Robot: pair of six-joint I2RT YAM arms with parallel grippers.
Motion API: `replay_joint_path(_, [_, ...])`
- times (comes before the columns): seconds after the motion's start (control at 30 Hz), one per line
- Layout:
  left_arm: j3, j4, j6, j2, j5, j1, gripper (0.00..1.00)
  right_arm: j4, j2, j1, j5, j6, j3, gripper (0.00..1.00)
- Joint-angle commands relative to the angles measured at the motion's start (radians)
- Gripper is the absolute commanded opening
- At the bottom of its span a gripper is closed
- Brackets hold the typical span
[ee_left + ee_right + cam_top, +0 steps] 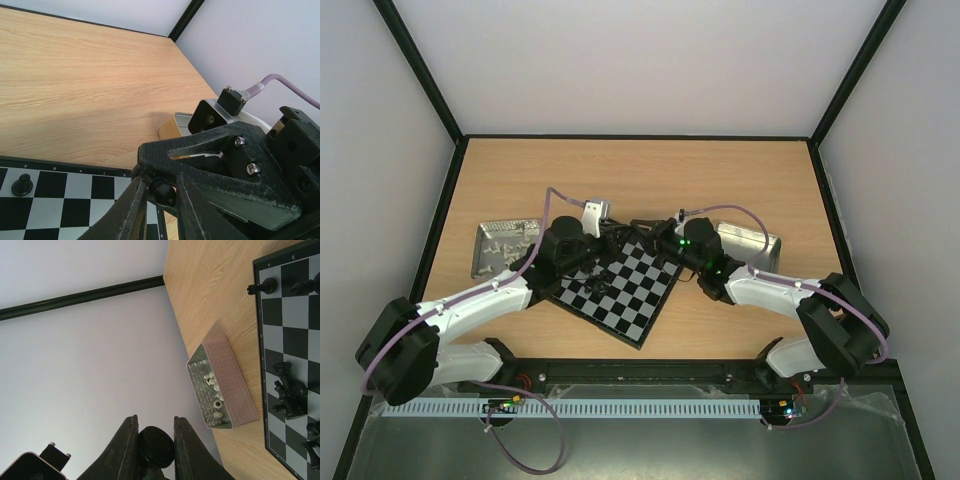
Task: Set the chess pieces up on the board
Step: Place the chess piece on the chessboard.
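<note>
The flat black-and-silvery-grey checked chessboard (632,300) lies turned cornerwise on the light wooden tabletop (620,180), between a rectangular metal tray of pale pieces (480,250) on the left and a second metal tray (767,250) on the right. Both arms reach in over the board's far side.

In the left wrist view the left jaws stand narrowly apart with a small round-headed black chessman (162,192) between them, over the board's edge row. Whether they press on it cannot be told. A lone black pawn (22,185) stands on the same row, well apart to the side.

The right jaws are closed on the same round-topped black chess piece (156,445), both fingers touching it, held up at the board's far edge. Several black chessmen (287,390) stand on the squares beyond.
</note>
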Motion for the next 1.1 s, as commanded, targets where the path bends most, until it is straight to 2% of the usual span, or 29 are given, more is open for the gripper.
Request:
replay_joint_path(0.0, [-0.004,0.011,0.011,-0.004,0.015,-0.003,0.19,0.046,-0.016,-0.007,0.004,0.007,-0.004,0.13])
replay_joint_path(0.2, [0.02,0.007,0.031,0.014,0.005,-0.004,0.06,0.039,-0.017,-0.008,-0.002,-0.006,-0.004,0.13])
replay_joint_path(0.3, [0.037,-0.012,0.039,0.019,-0.011,-0.004,0.03,0.011,-0.02,-0.008,0.002,-0.034,0.003,0.18])
replay_joint_path(0.33, [0.046,-0.033,0.042,0.021,-0.021,-0.004,0.03,-0.006,-0.022,-0.007,0.007,-0.052,0.007,0.23])
replay_joint_path(0.37, [0.059,-0.07,0.046,0.024,-0.033,-0.004,0.02,-0.025,-0.026,-0.008,0.014,-0.072,0.011,0.34])
replay_joint_path(0.4, [0.072,-0.106,0.053,0.025,-0.045,-0.004,0.02,-0.053,-0.031,-0.008,0.027,-0.102,0.015,0.41])
replay_joint_path(0.47, [0.119,-0.197,0.07,0.032,-0.061,-0.004,0.02,-0.131,-0.056,-0.01,0.073,-0.17,0.024,0.5])
replay_joint_path(0.6, [0.209,-0.41,0.109,0.061,-0.07,-0.004,0.02,-0.316,-0.125,-0.024,0.219,-0.319,0.023,0.58])
replay_joint_path(0.83, [0.424,-0.743,0.165,0.241,-0.074,-0.046,0.02,-0.67,-0.284,-0.035,0.681,-0.575,0.061,0.63])
replay_joint_path(1.07, [0.661,-0.909,0.166,0.495,-0.071,-0.1,0.02,-0.782,-0.418,-0.042,0.857,-0.64,0.028,0.64])
